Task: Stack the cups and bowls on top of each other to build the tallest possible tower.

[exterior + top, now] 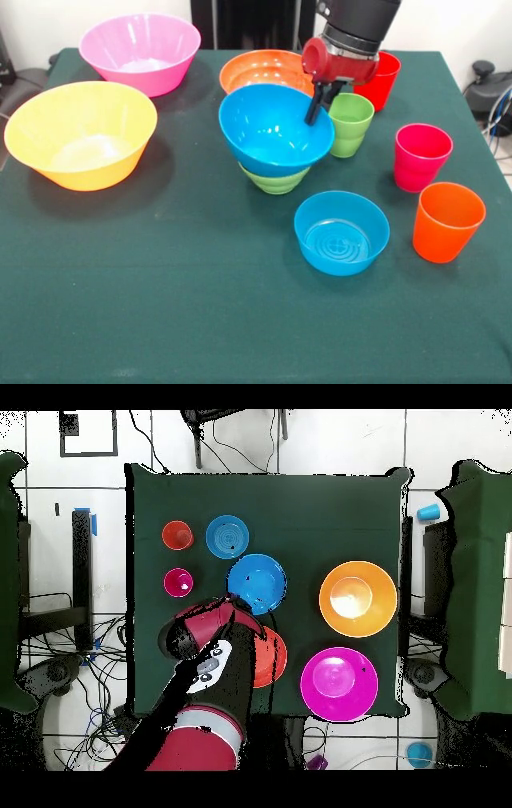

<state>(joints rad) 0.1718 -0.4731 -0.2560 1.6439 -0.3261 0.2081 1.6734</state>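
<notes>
The wide blue bowl (pixel 276 128) is held in my gripper just above the small green bowl (pixel 274 181) at mid table, to form the tower; it also shows in the overhead view (pixel 257 582). My gripper (pixel 314 108) is at the blue bowl's right rim, reaching down just inside it. The light green cup (pixel 350 124) stands right beside the gripper, and the red cup (pixel 382 78) is behind it. The magenta-pink cup (pixel 422 156) and the orange cup (pixel 448 222) stand at the right. The small translucent blue bowl (pixel 342 232) lies in front.
The shallow orange-red bowl (pixel 260 70) lies behind the wide blue bowl, partly under the arm in the overhead view (pixel 272 662). The big pink bowl (pixel 140 52) and the big yellow-orange bowl (pixel 80 132) stand at the left. The table (pixel 160 304) has a green cloth.
</notes>
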